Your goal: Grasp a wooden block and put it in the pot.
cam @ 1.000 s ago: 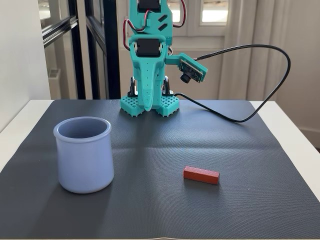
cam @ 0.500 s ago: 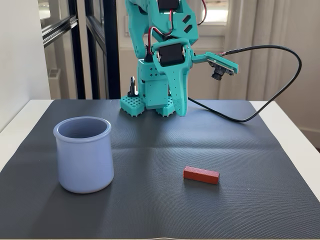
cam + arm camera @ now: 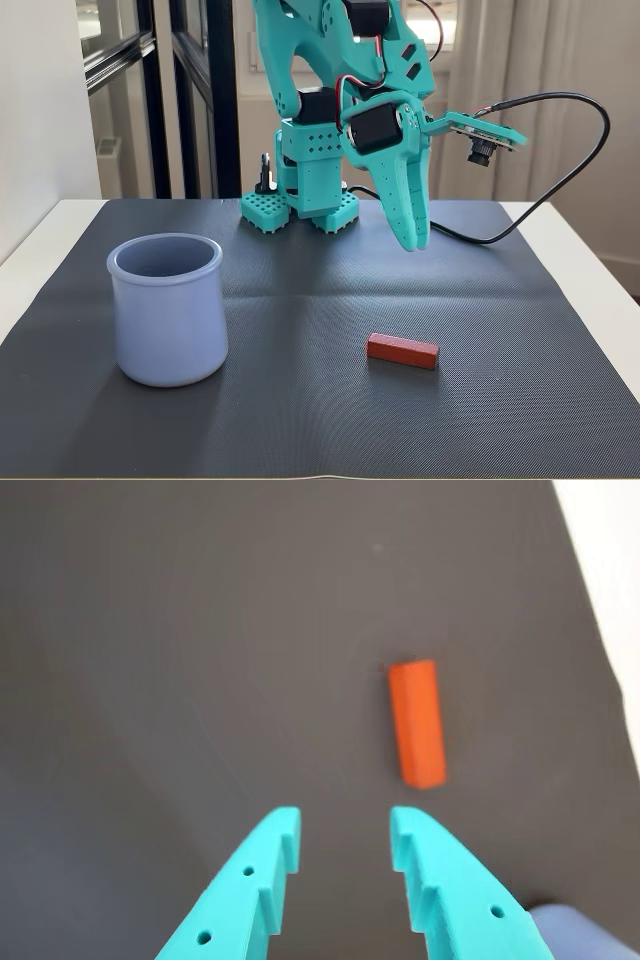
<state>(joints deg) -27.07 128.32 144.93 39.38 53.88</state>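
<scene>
Hand hangs empty, jaws parted, aimed at the wooden block just ahead; the pot waits aside.

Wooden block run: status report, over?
Gripper open, empty, above the mat. Wooden block flat on the mat, ungrasped. Pot upright, apart from block. Nothing in the way.

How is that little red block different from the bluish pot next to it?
The wooden block is red-brown; the pot is pale lavender-blue. The block is a flat rectangular bar lying on its side, while the pot is a round cylinder standing upright with an open top. The block is far smaller and lower than the pot. Both rest on the dark mat, apart from each other, and the gripper touches neither.
</scene>
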